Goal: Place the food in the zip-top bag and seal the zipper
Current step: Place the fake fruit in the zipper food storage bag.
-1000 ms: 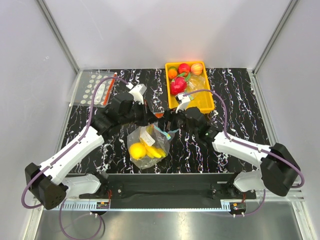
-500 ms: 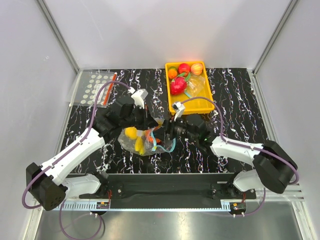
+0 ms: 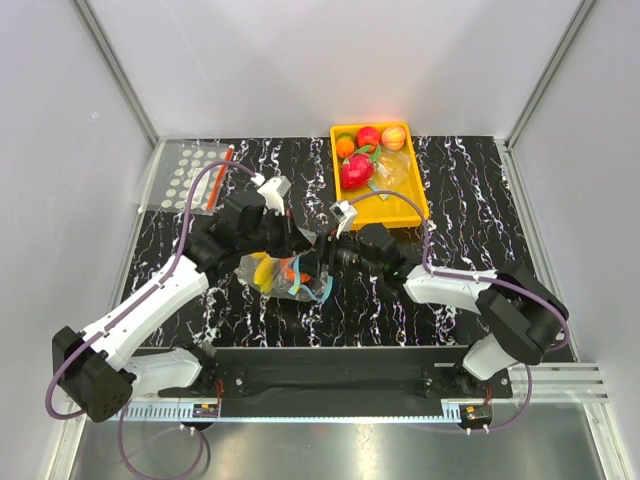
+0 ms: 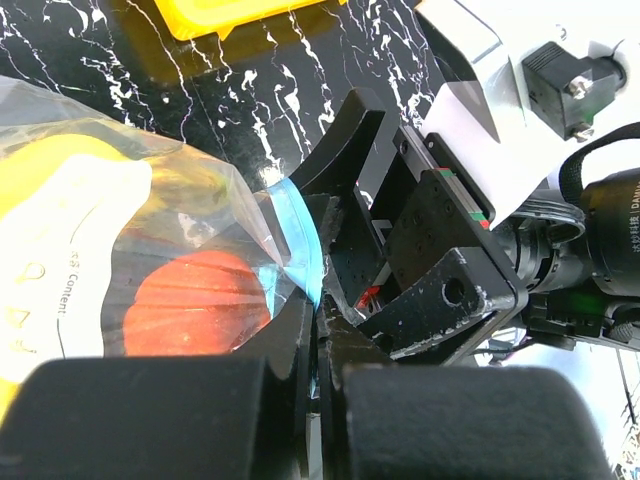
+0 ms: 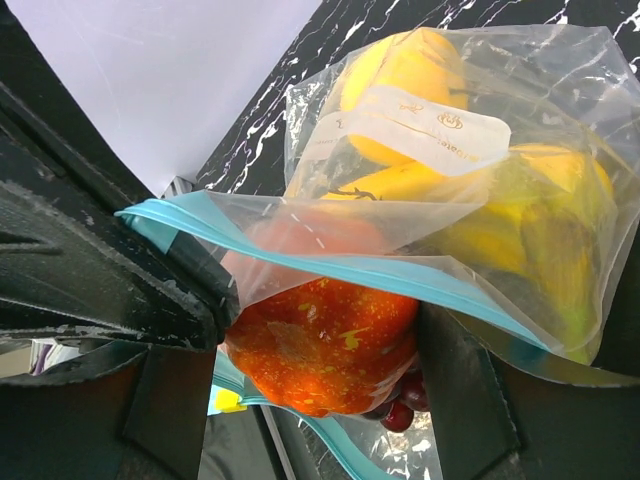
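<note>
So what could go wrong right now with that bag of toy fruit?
The round orange-red fruit sits at the mouth of the clear plastic bag, between the right end effector's fingers; released there, it might roll out. The left end effector pinches only the teal-blue strip, so the soft bag could slip free.

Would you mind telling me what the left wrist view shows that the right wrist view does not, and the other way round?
Only the left wrist view shows the right gripper from outside, a corner of the yellow tray, and the left gripper shut on the zipper edge. Only the right wrist view shows the dark grapes and the round orange-red fruit filling the gap between the right gripper's fingers. Both show the zip-top bag, its white label, the zipper and that fruit.
</note>
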Robot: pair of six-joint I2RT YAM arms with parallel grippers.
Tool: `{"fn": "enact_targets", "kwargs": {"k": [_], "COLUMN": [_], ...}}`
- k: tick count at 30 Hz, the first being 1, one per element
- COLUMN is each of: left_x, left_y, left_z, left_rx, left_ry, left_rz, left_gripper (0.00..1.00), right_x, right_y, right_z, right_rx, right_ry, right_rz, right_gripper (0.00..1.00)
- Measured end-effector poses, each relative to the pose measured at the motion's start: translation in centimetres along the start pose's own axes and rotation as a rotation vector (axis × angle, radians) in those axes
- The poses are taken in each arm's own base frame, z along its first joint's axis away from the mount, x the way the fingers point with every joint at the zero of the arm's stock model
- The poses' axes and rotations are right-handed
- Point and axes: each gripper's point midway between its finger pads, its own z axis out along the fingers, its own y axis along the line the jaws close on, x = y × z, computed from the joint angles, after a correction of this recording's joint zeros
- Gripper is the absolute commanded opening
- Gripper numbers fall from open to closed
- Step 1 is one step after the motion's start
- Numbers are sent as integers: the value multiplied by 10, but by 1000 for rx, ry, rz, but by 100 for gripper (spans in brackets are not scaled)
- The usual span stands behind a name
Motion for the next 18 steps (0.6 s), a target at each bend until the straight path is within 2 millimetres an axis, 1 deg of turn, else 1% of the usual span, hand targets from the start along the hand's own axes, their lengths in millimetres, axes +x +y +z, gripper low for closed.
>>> {"fn": "enact_targets", "kwargs": {"k": [3, 5, 6, 9, 12, 13, 15, 18], "left_x": [-2, -3, -4, -8, -18, -22, -29, -37], "left_y": [-2, -6, -8, -16, -20, -21, -23, -29], "left_z": [0, -1, -2, -5, -9, -11, -13, -15], "left_rx": [6, 24, 36, 73, 100, 110, 132, 172], "left_ry": [-7, -13, -16, -24, -41, -48, -62, -78], "left_rz": [1, 0, 0, -7, -20, -28, -46, -77], "left_gripper": [0, 0, 0, 0, 0, 0, 0, 0], "right_x": [-3, -6, -8, -18, -28, -32, -42, -54], "right_y": [1, 1, 2, 7, 10, 11, 14, 17], "right_z": [-3, -7, -11, -23, -34, -38, -42, -46], "right_rx": [13, 35, 50, 80, 118, 134, 163, 207], "right_ry": [-6, -10, -13, -32, -50, -53, -60, -60], "right_rz": [-1, -3, -4, -14, -23, -24, -29, -26], "right_gripper": [80, 82, 85, 87, 87, 84, 82, 83]}}
